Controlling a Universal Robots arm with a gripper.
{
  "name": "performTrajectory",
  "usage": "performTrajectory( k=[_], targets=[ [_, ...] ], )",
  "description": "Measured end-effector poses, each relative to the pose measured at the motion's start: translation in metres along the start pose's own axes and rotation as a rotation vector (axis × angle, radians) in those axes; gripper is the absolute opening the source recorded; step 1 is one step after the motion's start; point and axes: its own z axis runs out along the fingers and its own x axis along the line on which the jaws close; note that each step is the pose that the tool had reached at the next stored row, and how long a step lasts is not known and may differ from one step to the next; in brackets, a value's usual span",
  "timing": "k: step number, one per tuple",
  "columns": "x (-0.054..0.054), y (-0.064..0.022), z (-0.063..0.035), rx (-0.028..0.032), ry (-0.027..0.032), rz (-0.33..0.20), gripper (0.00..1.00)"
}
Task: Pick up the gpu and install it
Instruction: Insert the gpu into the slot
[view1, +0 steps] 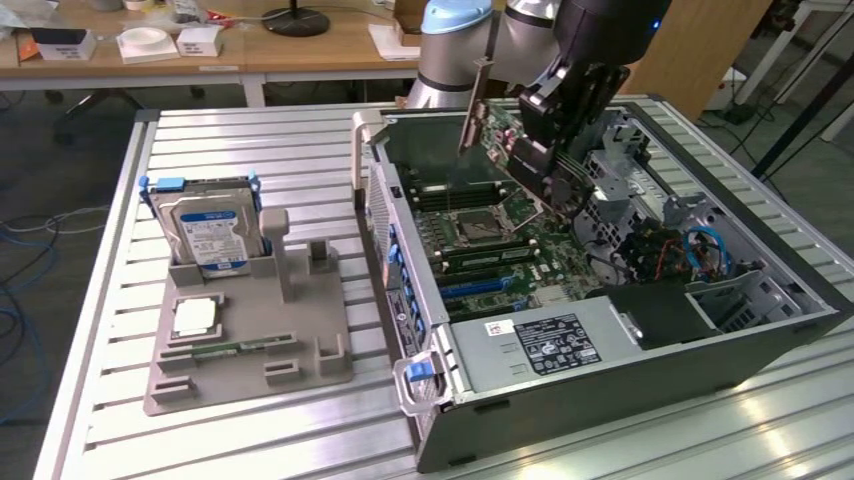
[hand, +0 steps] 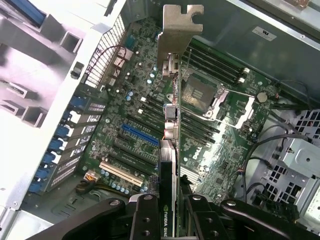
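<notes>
Black, flat gpu card (hand: 170, 131) with silver metal bracket, clamped in the black gripper's (hand: 171, 220) jaws, hangs edge-down over the green motherboard (hand: 131, 102) inside the open grey metal computer case (view1: 607, 385).

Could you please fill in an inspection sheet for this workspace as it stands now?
Surface: slatted metal table, carrying an open computer case and a grey holder.
Job's things: gpu held above the motherboard inside the case, not yet seated in a slot.
Clutter: hard drive standing upright in the holder; memory stick lying flat in it.
Grippers: tool shut on the gpu.
Cables: blue cables inside the case; loose floor cables at the exterior view's left.
Surroundings: wooden desks behind the table.
</notes>
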Motion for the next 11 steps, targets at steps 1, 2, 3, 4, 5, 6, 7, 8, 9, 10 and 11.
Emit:
performTrajectory(
  k=[1, 2, 3, 4, 5, 6, 7, 8, 9, 10, 11],
  targets=[
    [-0.0002, -0.0001, 0.0, -0.0001, 0.0001, -0.003, 0.26],
    [-0.0004, -0.0002, 0.0, -0.0001, 0.0002, -0.007, 0.26],
    [-0.0006, -0.0003, 0.0, -0.0002, 0.0005, -0.01, 0.26],
    [-0.0008, -0.0004, 0.0, -0.0002, 0.0006, -0.013, 0.26],
    [-0.0011, -0.0005, 0.0, -0.0003, 0.0007, -0.017, 0.26],
    [-0.0013, -0.0006, 0.0, -0.0004, 0.0009, -0.02, 0.26],
    [-0.0015, -0.0007, 0.0, -0.0005, 0.001, -0.023, 0.26],
    [-0.0017, -0.0008, 0.0, -0.0005, 0.0012, -0.027, 0.26],
    [-0.0019, -0.0009, 0.0, -0.0006, 0.0014, -0.03, 0.26],
    [-0.0021, -0.001, 0.0, -0.0007, 0.0015, -0.034, 0.26],
    [-0.0023, -0.0011, 0.0, -0.0008, 0.0016, -0.037, 0.26]
  ],
)
